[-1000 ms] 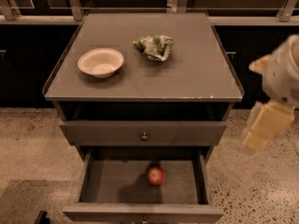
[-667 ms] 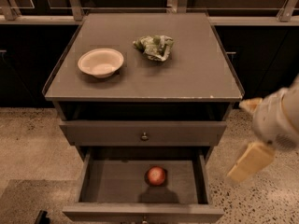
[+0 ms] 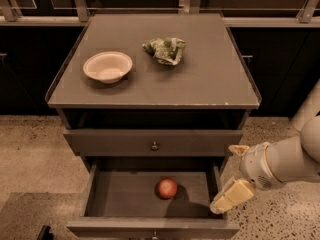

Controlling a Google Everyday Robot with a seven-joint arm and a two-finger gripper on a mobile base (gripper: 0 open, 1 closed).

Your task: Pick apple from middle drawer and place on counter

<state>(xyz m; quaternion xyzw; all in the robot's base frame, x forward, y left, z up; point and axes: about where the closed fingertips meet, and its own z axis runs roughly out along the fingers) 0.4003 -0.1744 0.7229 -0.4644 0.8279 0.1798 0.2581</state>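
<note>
The small red apple [image 3: 167, 188] lies on the grey floor of the open middle drawer [image 3: 120, 196], a little right of its centre. My gripper [image 3: 226, 179] is at the drawer's right wall, right of the apple and apart from it, with its pale fingers spread and empty. The counter [image 3: 155, 86] is the flat grey-brown cabinet top above the drawers.
A cream bowl [image 3: 107, 66] stands on the counter's left side and a wrinkly green-and-white packet [image 3: 165, 50] lies near its back middle. The upper drawer [image 3: 154, 143] is shut. Speckled floor surrounds the cabinet; a rail and dark panels run behind it.
My gripper has come down and to the left, from beside the counter's right edge to the right wall of the open drawer. The apple has not moved.
</note>
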